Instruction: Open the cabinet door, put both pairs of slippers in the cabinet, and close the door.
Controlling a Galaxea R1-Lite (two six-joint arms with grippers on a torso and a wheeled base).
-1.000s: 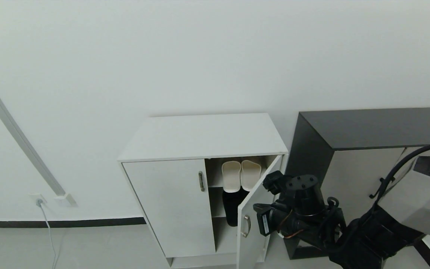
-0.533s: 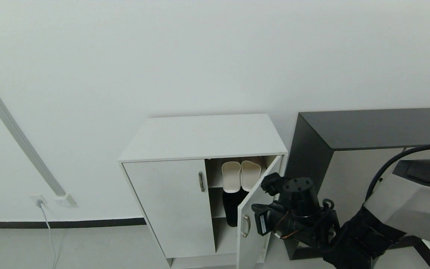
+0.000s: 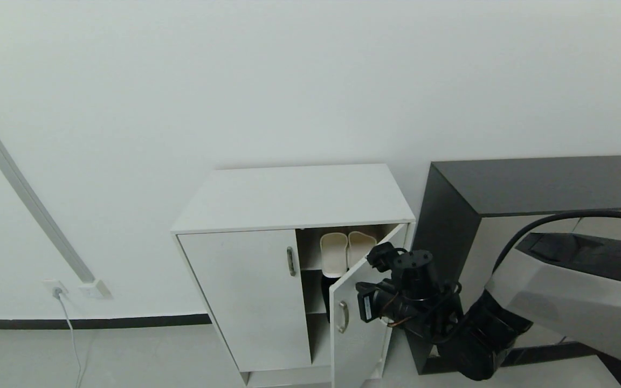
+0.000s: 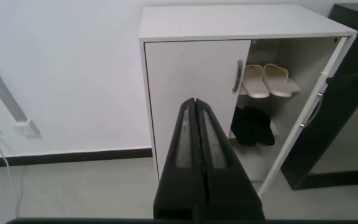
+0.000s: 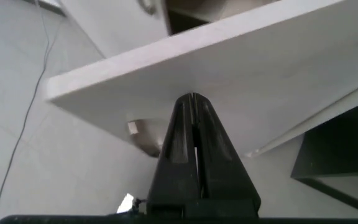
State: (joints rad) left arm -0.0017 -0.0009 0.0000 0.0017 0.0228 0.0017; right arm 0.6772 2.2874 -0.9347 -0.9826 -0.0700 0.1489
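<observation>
Against a plain white wall, a low white wooden cabinet (image 3: 289, 196) with two doors. Left-hand door (image 3: 246, 296) shut, right-hand door (image 3: 356, 353) partly open and angled out toward the near side, a slim metal handle (image 3: 343, 317) close to its free edge. Inside, on the top shelf, a pair of cream slippers (image 3: 345, 252) side by side. On the shelf below, a pair of black slippers (image 4: 252, 124), largely hidden behind the open door in the head view. Right gripper (image 5: 193, 98) with fingers pressed together and holding nothing, tips at the outer face of the open door, near its upper part. Left gripper (image 4: 194, 102) likewise closed tight and empty, held well back on the near side, facing the shut door. Just right of the cabinet, a tall black cabinet-like unit (image 3: 504, 183). Far left, low on the wall, a white socket (image 3: 54, 285) with a grey cable (image 3: 70, 328) down to the floor.
</observation>
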